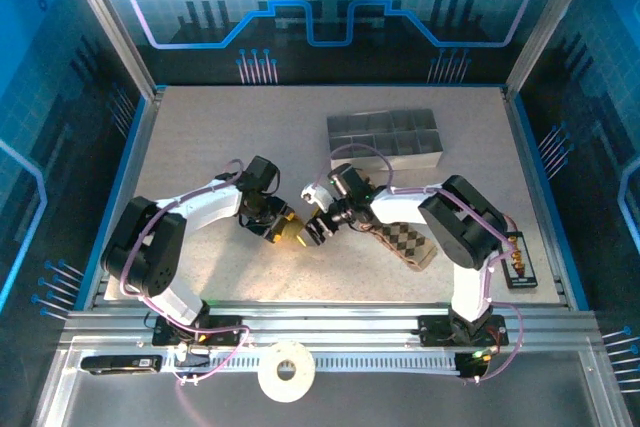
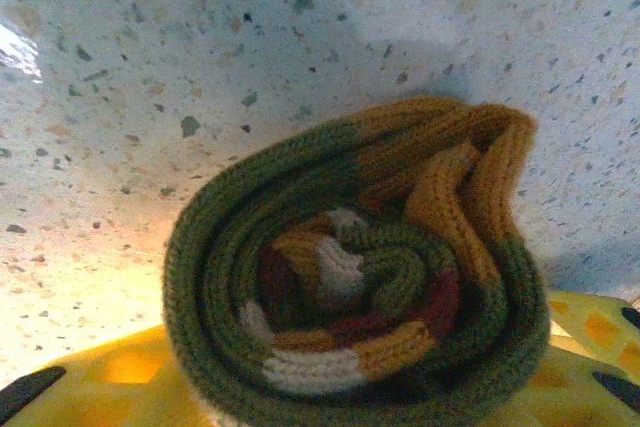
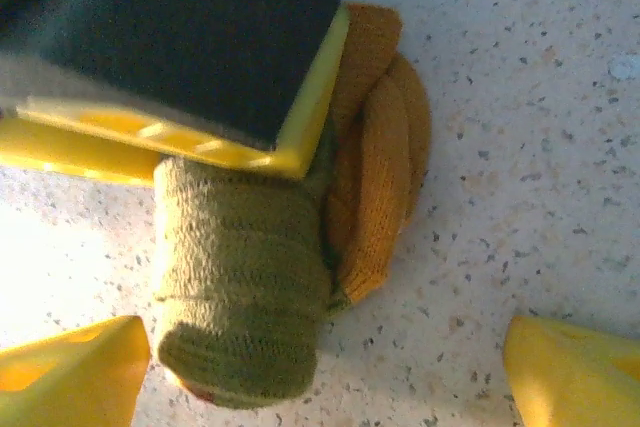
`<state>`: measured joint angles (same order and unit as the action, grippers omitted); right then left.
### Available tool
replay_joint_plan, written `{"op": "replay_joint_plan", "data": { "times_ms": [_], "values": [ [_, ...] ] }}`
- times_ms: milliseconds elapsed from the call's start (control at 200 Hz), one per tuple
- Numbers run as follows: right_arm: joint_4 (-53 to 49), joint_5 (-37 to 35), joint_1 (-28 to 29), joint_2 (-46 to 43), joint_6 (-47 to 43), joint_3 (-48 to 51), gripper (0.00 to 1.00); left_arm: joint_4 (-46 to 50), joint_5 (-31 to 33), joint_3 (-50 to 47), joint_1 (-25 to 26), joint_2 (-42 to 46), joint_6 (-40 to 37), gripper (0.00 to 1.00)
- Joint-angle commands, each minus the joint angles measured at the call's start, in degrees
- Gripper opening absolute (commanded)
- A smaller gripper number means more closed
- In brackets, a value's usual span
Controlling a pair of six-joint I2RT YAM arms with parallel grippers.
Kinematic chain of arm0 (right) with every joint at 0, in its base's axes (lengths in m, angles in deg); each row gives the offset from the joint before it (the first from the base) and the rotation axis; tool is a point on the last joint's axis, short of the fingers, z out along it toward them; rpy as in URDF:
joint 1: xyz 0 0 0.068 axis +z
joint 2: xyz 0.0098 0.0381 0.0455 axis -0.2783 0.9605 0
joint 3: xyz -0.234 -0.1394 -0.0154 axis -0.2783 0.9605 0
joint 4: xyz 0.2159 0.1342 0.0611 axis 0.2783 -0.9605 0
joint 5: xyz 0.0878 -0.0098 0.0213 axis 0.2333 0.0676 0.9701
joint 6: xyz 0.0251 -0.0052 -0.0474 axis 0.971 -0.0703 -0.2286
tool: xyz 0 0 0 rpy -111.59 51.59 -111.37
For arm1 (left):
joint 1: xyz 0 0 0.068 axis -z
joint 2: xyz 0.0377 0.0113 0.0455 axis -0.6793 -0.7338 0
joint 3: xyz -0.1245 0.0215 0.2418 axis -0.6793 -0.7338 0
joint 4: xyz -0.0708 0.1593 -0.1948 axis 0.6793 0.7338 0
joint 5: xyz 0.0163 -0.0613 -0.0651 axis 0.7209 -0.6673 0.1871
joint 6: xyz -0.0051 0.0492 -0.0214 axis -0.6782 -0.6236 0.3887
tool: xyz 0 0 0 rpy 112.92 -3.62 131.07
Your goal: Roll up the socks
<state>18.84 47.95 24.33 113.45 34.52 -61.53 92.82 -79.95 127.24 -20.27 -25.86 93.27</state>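
- The green striped sock (image 2: 350, 277) is wound into a tight roll and lies on the table (image 1: 230, 147), near its middle.
- The left gripper (image 1: 283, 231) is clamped on that roll, its yellow pads pressed against the fabric.
- The right gripper (image 1: 318, 227) sits just beside the roll with its fingers (image 3: 70, 372) spread wide, touching nothing.
- The checked sock (image 1: 410, 245) lies flat toward the near right corner, partly under the right arm.
- A grey tray (image 1: 380, 117) stands toward the far edge.
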Motion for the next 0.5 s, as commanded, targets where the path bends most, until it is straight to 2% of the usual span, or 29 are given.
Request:
{"op": "replay_joint_plan", "data": {
  "times_ms": [0, 255, 495],
  "values": [
    [-0.74, 5.35, 0.8, 5.36, 4.07, -2.46, 0.9, 8.12, 3.77, -1.57, -0.11, -2.35, -0.92, 0.5],
    [-6.83, 7.13, 2.54, 9.25, 3.82, -7.54, 0.77, 7.72, 3.68, -1.38, -0.32, -2.72, -1.04, 0.5],
    [-12.64, 2.91, 4.79, 8.72, 2.03, -7.31, 0.55, 7.7, 3.59, -0.9, -0.69, -3.16, -1.5, 0.5]
  ]
}}
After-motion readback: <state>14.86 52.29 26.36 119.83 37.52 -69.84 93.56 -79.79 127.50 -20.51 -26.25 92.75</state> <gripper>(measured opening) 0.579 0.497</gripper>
